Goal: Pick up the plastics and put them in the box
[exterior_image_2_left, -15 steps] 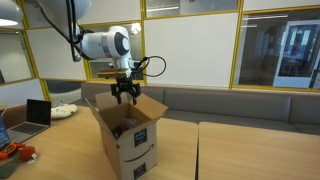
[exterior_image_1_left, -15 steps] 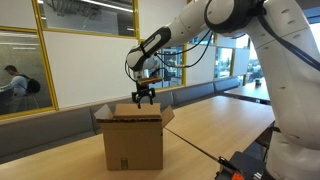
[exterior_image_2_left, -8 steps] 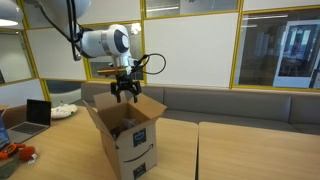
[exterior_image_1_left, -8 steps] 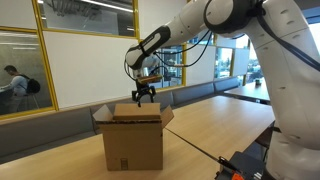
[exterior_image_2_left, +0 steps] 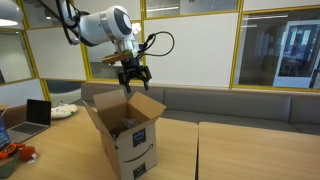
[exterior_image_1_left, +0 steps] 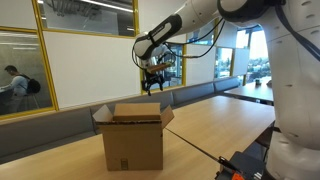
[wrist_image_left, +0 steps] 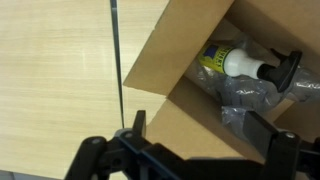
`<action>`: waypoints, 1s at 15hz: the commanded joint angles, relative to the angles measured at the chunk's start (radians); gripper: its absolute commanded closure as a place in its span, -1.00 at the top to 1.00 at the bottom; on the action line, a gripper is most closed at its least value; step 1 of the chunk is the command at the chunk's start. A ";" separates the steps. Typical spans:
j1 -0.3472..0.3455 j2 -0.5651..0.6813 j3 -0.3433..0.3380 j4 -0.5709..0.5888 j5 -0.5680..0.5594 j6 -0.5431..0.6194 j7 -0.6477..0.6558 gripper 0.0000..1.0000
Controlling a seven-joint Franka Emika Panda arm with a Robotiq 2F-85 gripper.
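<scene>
An open cardboard box stands on the wooden table; it shows in both exterior views. My gripper hangs open and empty above the box, off to one side, and also shows in an exterior view. In the wrist view my open fingers frame the box's flap. Inside the box lie a spray bottle with a yellow label and crumpled clear plastic.
A bench runs along the glass wall behind the table. A laptop and white items sit on the same table. A table seam runs beside the box.
My gripper has risen and shifted sideways away from the box opening. The box has not moved.
</scene>
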State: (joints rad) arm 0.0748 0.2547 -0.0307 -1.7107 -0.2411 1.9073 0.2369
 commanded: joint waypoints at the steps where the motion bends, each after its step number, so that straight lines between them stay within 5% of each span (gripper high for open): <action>1: -0.022 -0.209 -0.022 -0.198 -0.060 0.034 0.048 1.00; 7: -0.119 -0.504 -0.052 -0.524 -0.090 0.076 0.086 1.00; 15: -0.183 -0.885 -0.154 -0.817 0.092 0.118 -0.267 1.00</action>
State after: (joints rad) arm -0.0973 -0.4754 -0.1524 -2.4404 -0.2154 2.0023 0.0904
